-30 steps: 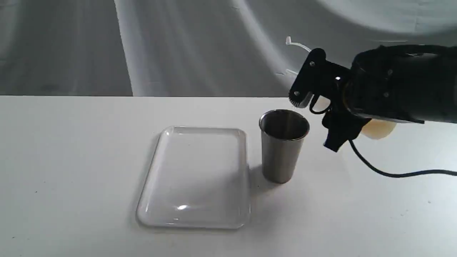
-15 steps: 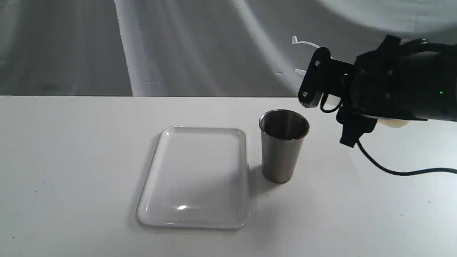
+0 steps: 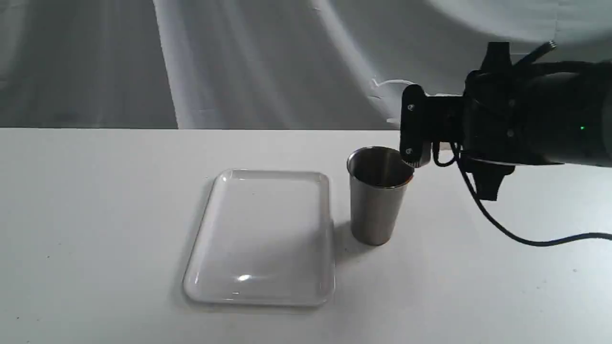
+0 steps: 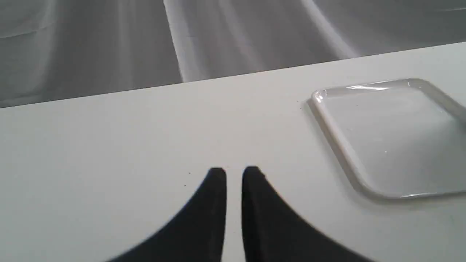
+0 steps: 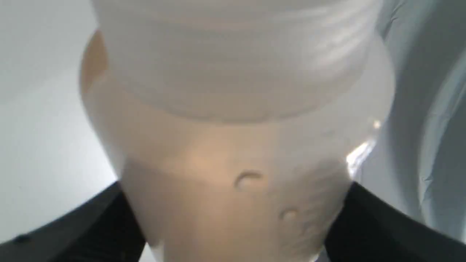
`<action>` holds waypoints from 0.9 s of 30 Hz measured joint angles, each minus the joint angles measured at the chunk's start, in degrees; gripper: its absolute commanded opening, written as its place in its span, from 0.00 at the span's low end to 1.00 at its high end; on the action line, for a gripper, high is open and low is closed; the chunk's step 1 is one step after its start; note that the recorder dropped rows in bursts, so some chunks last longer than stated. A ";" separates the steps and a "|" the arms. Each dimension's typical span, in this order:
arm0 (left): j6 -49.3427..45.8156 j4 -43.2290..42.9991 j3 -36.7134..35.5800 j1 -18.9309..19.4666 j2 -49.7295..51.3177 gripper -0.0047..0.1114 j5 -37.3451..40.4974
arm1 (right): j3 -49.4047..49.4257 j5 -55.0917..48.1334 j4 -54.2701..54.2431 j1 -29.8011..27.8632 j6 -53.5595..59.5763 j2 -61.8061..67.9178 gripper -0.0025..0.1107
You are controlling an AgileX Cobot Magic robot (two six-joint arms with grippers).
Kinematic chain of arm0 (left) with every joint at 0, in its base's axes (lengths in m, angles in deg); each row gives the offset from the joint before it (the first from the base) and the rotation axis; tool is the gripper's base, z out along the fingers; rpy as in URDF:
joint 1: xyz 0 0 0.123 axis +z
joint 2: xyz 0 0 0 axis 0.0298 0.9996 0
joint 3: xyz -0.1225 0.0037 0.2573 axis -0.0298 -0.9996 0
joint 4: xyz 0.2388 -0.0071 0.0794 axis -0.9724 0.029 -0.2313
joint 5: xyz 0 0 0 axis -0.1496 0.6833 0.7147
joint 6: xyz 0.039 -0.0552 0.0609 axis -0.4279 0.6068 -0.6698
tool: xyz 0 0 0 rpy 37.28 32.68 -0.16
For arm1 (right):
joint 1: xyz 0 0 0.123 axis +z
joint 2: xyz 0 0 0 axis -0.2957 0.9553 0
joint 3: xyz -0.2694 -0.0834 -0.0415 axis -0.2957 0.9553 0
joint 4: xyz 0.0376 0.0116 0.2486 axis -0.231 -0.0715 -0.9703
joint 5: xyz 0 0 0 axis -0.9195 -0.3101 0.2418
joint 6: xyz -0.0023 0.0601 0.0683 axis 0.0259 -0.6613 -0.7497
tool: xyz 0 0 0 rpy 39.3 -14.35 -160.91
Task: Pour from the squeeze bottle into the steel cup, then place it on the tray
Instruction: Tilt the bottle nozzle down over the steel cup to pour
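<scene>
The steel cup (image 3: 380, 193) stands upright on the white table, just right of the tray (image 3: 224, 191). My right gripper (image 3: 412, 128) hovers at the cup's far right rim, shut on the squeeze bottle (image 5: 233, 145). In the right wrist view the whitish bottle fills the frame, with amber liquid inside, pinched between two black fingers (image 5: 72, 233). From outside the bottle's body is hidden behind the gripper; only its thin cap strap (image 3: 389, 82) sticks out to the left. My left gripper (image 4: 233, 174) is held well above bare table left of the tray (image 4: 338, 145), shut and holding nothing.
A grey draped backdrop (image 3: 239, 62) closes the far side of the table. A black cable (image 3: 526, 239) trails from the right arm down over the table at the right. The left arm is out of the exterior view.
My right gripper has rolled over and shifted slightly up, tipping the bottle further. The cap strap has dropped lower, and the bottle's base no longer shows under the arm.
</scene>
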State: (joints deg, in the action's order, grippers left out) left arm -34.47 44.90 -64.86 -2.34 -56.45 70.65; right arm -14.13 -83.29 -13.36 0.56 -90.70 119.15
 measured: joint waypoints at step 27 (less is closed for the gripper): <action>0.00 0.00 0.00 0.00 0.00 0.11 0.00 | 0.00 -3.82 2.51 0.76 10.30 4.08 0.45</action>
State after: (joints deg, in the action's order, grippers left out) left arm -34.47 44.90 -64.86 -2.34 -56.45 70.65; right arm -14.13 -87.11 -10.84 1.33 -80.40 123.23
